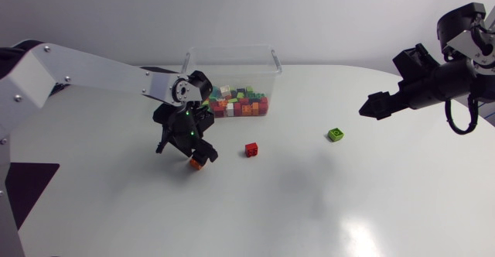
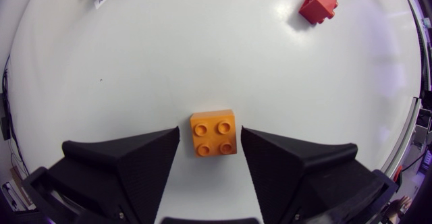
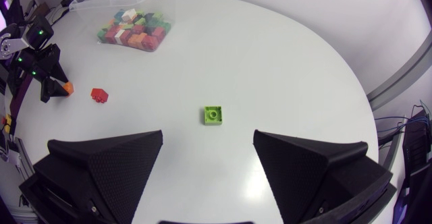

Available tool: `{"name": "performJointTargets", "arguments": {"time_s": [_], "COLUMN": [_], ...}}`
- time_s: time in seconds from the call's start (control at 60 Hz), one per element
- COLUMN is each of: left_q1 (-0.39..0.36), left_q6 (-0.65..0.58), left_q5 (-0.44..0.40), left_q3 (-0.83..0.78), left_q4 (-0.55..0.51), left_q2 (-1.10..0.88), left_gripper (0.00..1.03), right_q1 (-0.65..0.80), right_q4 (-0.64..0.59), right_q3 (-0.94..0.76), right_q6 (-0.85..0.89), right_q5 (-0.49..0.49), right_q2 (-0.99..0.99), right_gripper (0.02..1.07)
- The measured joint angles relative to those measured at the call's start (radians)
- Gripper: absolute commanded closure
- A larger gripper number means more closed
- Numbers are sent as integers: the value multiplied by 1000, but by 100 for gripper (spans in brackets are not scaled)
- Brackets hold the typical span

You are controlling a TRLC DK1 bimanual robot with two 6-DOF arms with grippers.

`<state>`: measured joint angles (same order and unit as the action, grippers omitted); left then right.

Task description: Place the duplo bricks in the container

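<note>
Left tool (image 1: 189, 153): open, pointing straight down, fingers straddling the orange brick (image 2: 214, 133) with a slim gap on each side; judged lined up to pinch its flat sides.
Orange brick: studs up, flat on the table (image 1: 309, 210), near-left of the container (image 1: 232, 59).
Left arm: comes in from the left, wrist bent steeply down over the brick.
Right tool (image 3: 208, 136): open wide, empty, held above the table at the right, angled towards the green brick (image 1: 336, 135); judged to be moving in towards it.
Green brick: loose, right of centre.
Red brick (image 1: 251, 149): loose, just right of the left tool.
Container: clear tub, far centre, part-filled with mixed bricks; three bricks lie outside it.
</note>
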<state>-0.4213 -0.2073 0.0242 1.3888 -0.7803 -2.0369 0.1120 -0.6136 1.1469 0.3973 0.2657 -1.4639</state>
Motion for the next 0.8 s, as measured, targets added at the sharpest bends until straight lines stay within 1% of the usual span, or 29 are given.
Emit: {"name": "performJointTargets", "arguments": {"time_s": [0.033,0.117,0.15,0.167,0.2,0.233,0.267,0.283,0.333,0.483,0.667,0.8], "left_q1": [0,0,0,0,0,0,0,0,0,0,0,0], "left_q6": [0,0,0,0,-2,-3,-3,-3,-4,-4,-27,-34], "left_q5": [0,0,-5,-13,-26,-37,-53,-55,-69,-71,-72,-72], "left_q3": [0,0,0,0,0,0,0,0,0,0,0,0], "left_q4": [0,1,1,2,4,5,6,7,12,14,11,3], "left_q2": [-6,-11,-12,-12,-12,-12,-12,-12,-12,-12,29,104], "left_gripper": [51,53,55,57,58,62,64,67,68,69,70,70], "right_q1": [0,0,0,-2,-4,-7,-13,-14,-21,-39,-76,-94], "right_q4": [0,0,0,1,1,1,1,0,-4,-43,-83,-154], "right_q3": [8,21,26,27,31,33,38,41,56,140,243,320], "right_q6": [0,0,0,0,0,0,0,0,0,1,19,34], "right_q5": [0,0,0,0,0,0,0,0,0,-5,-82,-142], "right_q2": [-13,-35,-42,-47,-54,-62,-73,-80,-103,-195,-343,-438], "right_gripper": [10,11,12,13,13,13,13,13,13,13,13,13]}}
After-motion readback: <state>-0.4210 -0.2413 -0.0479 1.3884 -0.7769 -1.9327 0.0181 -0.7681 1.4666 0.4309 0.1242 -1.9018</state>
